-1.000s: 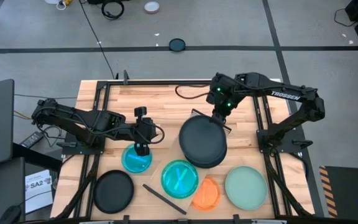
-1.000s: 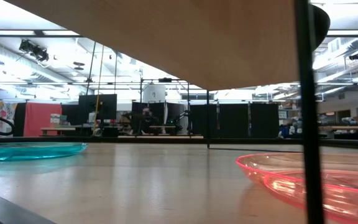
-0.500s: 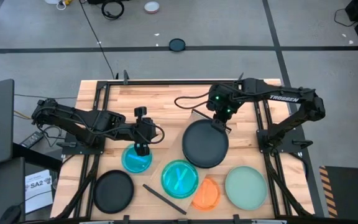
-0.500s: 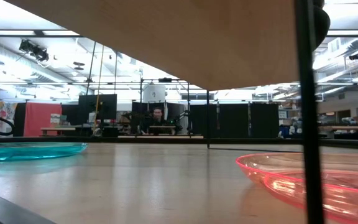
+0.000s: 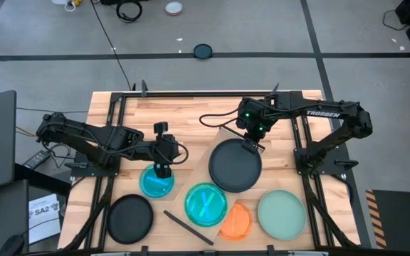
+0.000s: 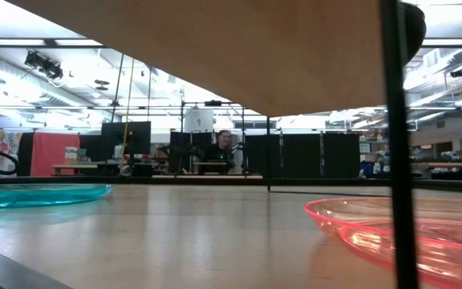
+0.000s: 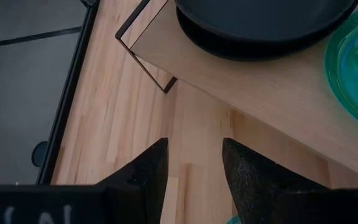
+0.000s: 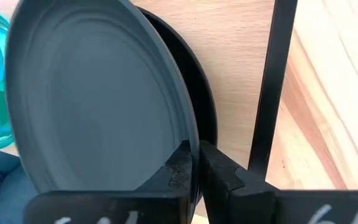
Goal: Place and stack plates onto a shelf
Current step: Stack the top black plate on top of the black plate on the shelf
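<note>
Plates are the matter here, and one large black plate (image 8: 98, 99) is between the fingers (image 8: 179, 165) of my right gripper (image 5: 250, 139). The fingers are pressed together on its rim, at the edge nearest to my wrist, and the plate reaches away from them, tilted. Directly under it lies a second black plate (image 8: 197, 81), which rests on the shelf (image 5: 223, 133), the pale wood board with a thin dark strip (image 8: 269, 87) just beside my fingers. Past the far edge of the held plate I see a blue-green plate (image 5: 206, 204), then an orange plate (image 5: 238, 222), and beside that the pale mint plate (image 5: 281, 213).

My left gripper (image 5: 161, 169) hangs over a small teal plate (image 5: 156, 182) and holds nothing; its fingers (image 7: 151, 171) stand apart, with bare table (image 7: 114, 112) between them. Ahead of them is the corner of the shelf with the black plates on it. Further from this gripper, near the table edge, another black plate (image 5: 129, 217) lies alone, and one end of the shelf's dark frame is beside it.
</note>
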`<state>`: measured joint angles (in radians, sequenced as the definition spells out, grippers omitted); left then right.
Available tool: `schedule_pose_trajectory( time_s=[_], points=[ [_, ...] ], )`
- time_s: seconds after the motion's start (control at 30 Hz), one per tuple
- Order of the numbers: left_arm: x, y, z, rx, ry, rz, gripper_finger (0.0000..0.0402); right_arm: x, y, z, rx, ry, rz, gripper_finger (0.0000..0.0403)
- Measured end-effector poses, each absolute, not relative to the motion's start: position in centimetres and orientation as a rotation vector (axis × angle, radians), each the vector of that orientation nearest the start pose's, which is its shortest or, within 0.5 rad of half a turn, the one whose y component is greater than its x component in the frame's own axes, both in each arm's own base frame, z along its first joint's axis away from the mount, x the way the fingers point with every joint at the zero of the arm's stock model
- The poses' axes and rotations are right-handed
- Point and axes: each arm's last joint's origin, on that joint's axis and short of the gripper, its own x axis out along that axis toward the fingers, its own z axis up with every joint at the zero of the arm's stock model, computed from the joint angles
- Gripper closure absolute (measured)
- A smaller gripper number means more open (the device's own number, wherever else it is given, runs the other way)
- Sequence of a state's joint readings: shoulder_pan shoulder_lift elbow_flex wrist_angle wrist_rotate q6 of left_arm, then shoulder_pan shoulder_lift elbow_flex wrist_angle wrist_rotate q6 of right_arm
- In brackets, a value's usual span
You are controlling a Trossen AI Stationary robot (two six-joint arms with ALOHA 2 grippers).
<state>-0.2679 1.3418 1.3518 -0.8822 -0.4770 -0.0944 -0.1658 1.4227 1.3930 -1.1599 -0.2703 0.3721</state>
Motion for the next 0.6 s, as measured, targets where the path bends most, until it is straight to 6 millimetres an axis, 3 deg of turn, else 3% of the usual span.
schedule_pose_trajectory(
  time_s=[0.6],
  points=[
    [25.87,-5.72,35.15,0.230,0.802,0.233,0.0244,26.27,-3.65,32.92,0.577,1.153,-0.136,0.0315]
  ],
)
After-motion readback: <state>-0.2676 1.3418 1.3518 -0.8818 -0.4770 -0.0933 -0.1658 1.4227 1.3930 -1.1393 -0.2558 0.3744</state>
